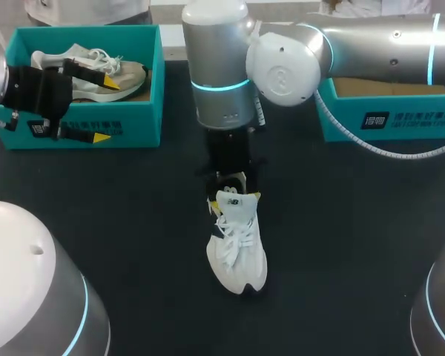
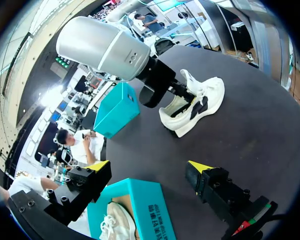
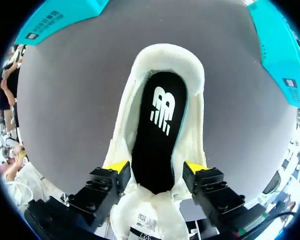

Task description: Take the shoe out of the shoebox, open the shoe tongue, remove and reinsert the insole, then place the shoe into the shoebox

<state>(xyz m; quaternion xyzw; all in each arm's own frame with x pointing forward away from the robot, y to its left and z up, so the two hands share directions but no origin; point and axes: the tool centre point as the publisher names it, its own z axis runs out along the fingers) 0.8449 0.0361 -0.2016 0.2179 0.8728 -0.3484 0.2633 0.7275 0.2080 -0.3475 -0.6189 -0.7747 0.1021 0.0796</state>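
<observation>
White shoe (image 1: pixel 237 245) lies mid-table, toe nearest, its black insole (image 3: pixel 157 135) in place. Right gripper (image 1: pixel 234 197) stands over the collar, fingers wide apart either side of the raised tongue (image 3: pixel 147 220), gripping nothing. Farther off, left gripper (image 1: pixel 104 109) is spread wide and empty, hovering well above a teal shoebox (image 1: pixel 137 122) holding a second shoe (image 1: pixel 96 70). Another teal box (image 1: pixel 400 119) sits far right.
</observation>
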